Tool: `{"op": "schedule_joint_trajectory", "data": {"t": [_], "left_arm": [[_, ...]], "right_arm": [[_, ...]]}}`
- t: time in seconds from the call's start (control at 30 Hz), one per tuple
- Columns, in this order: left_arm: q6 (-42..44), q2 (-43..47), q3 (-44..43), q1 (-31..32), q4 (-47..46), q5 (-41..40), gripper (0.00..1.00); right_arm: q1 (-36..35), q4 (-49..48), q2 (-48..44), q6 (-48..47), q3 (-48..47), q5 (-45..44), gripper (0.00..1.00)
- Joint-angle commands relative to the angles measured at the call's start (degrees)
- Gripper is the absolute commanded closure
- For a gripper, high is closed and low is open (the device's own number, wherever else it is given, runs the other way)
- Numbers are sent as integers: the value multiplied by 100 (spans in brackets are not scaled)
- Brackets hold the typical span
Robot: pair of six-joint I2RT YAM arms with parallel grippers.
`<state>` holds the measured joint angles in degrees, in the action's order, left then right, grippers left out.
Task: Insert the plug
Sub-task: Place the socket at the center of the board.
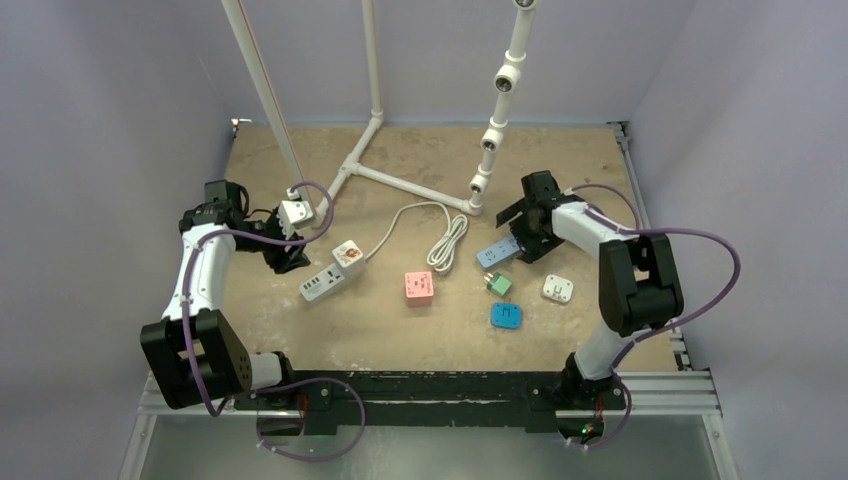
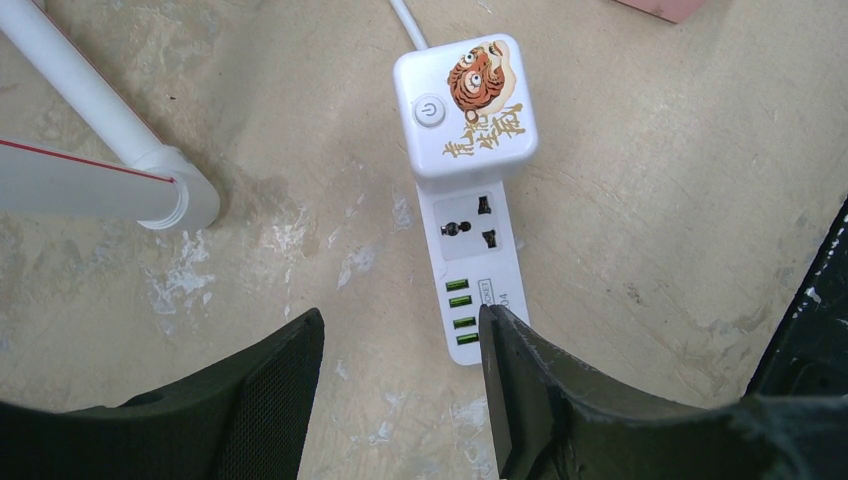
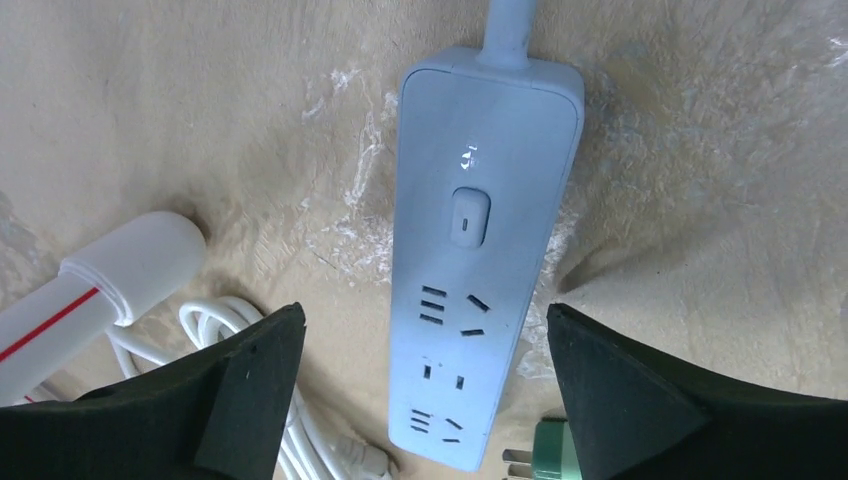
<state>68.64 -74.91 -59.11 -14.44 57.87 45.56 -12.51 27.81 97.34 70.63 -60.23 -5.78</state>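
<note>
Spread and empty, the right gripper (image 3: 425, 320) hovers by the green plug (image 3: 545, 445) just off the near end of the blue power strip (image 3: 480, 200) — a reach-and-grasp step, I judge, calling for a pinch on the plug's body — while the left gripper (image 2: 400, 320), likewise spread, faces the tiger cube (image 2: 465, 105), lettered in Chinese, on the white strip (image 2: 478, 270).

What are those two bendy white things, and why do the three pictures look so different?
They are robot arms, a left arm and a right arm, bolted to a table. One picture looks down from above. The other two come from small cameras on the wrists. Each arm ends in a two-finger tool. The left tool is open over a white power strip with a tiger sticker. The right tool is open over a blue power strip, beside a green plug. Neither holds anything. A pink block and white cable lie between.
</note>
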Motion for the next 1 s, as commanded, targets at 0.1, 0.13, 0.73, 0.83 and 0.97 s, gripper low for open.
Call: {"op": "schedule_joint_trajectory", "data": {"t": [0.1,0.13,0.73,0.83,0.97], "left_arm": [[176,138,-3,32,-28,120,42],[176,141,-11,29,-30,120,42],[170,212,-125,37,203,165,42],[218,221,-135,29,216,131,42],[222,168,-143,32,182,145,42]], "right_arm": [[-12,183,-1190,-900,-82,6,3],[-12,192,-1392,-1104,-85,-2,4],[1402,-61,-160,-2903,-916,-1708,31],[1496,-95,-167,-2976,-774,-1704,33],[1502,-131,-274,-2873,-355,-1482,47]]}}
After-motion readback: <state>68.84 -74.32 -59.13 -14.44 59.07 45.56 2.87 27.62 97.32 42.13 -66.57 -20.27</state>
